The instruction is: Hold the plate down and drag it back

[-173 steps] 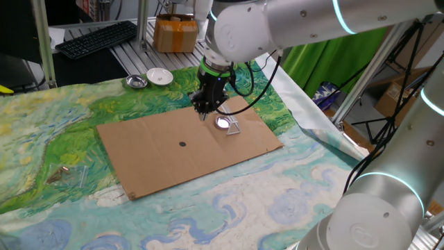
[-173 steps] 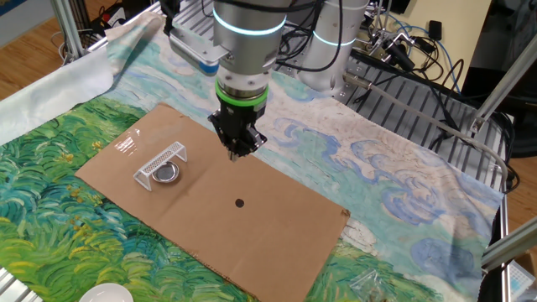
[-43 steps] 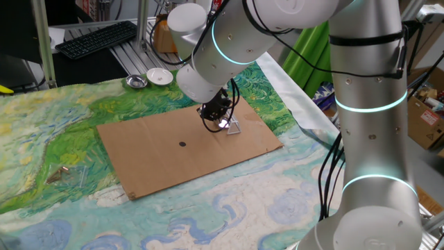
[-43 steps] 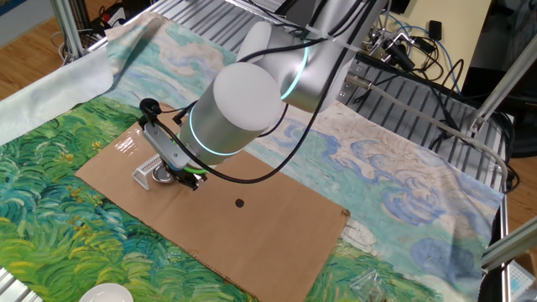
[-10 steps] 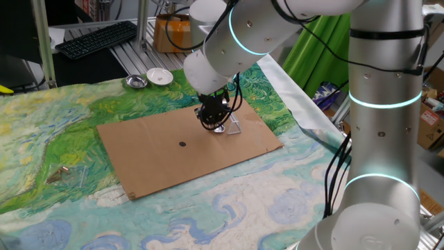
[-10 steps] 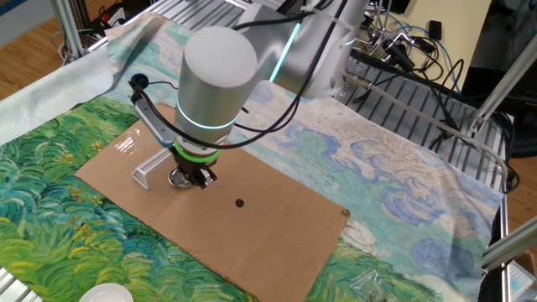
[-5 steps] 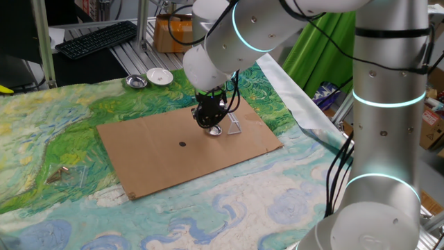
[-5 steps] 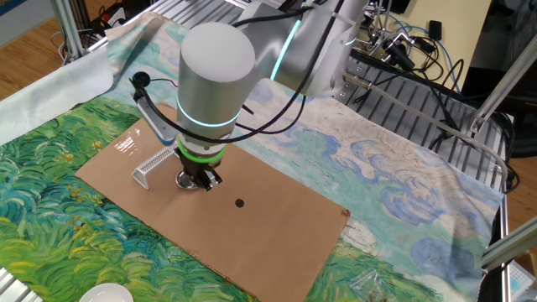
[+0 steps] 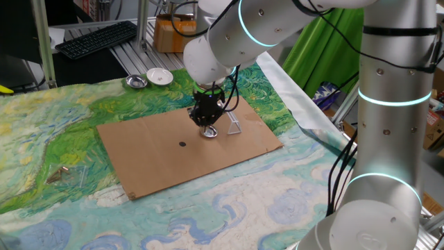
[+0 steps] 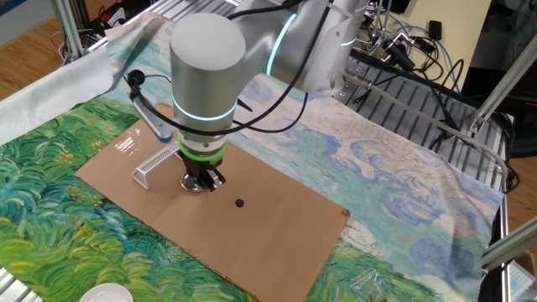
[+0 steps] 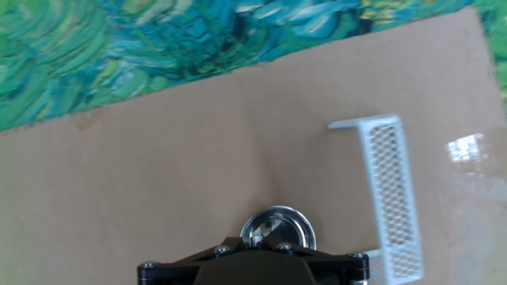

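The plate [image 9: 209, 132] is a tiny shiny silver dish lying on a brown cardboard sheet [image 9: 159, 156]. It also shows in the other fixed view [image 10: 192, 184] and in the hand view [image 11: 278, 229], partly under the hand. My gripper [image 9: 207, 126] points straight down with its jaws together, and the tips press on the plate's side nearest the black dot. In the hand view the gripper [image 11: 257, 247] hides its own tips behind the black hand body. A black dot [image 9: 182, 144] marks the cardboard a little beyond the plate.
A white mesh bracket [image 10: 159, 162] stands on the cardboard beside the plate [image 11: 388, 190]. A white bowl [image 9: 159, 76] and another silver dish [image 9: 136, 82] sit at the far edge of the painted cloth. A keyboard [image 9: 97, 38] lies behind them.
My gripper and the plate under it have slid across the cardboard, away from the mesh bracket and toward the black dot. The bracket has stayed put.
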`<action>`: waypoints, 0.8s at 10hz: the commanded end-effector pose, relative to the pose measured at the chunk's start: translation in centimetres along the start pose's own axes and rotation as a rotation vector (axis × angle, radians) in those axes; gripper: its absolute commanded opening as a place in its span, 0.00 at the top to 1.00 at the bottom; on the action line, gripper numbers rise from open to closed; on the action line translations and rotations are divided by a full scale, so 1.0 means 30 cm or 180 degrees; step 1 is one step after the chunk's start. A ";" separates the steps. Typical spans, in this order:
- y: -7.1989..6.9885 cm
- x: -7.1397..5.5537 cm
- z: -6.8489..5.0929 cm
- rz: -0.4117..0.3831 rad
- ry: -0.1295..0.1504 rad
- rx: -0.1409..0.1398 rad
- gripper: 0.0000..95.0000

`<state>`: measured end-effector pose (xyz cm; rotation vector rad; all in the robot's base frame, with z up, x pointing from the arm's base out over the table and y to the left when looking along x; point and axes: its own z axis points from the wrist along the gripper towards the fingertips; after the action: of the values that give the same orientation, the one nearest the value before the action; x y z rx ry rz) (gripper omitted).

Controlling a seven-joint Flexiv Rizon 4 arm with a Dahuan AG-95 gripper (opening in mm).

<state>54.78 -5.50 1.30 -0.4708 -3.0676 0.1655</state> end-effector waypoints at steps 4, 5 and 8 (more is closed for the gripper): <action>0.012 0.001 -0.010 -0.0020 0.0020 -0.0116 1.00; 0.012 0.000 -0.011 -0.0029 0.0016 -0.0121 1.00; 0.012 0.001 -0.010 0.0001 -0.0005 -0.0146 1.00</action>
<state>54.72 -5.13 1.57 -0.4782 -3.0793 0.1003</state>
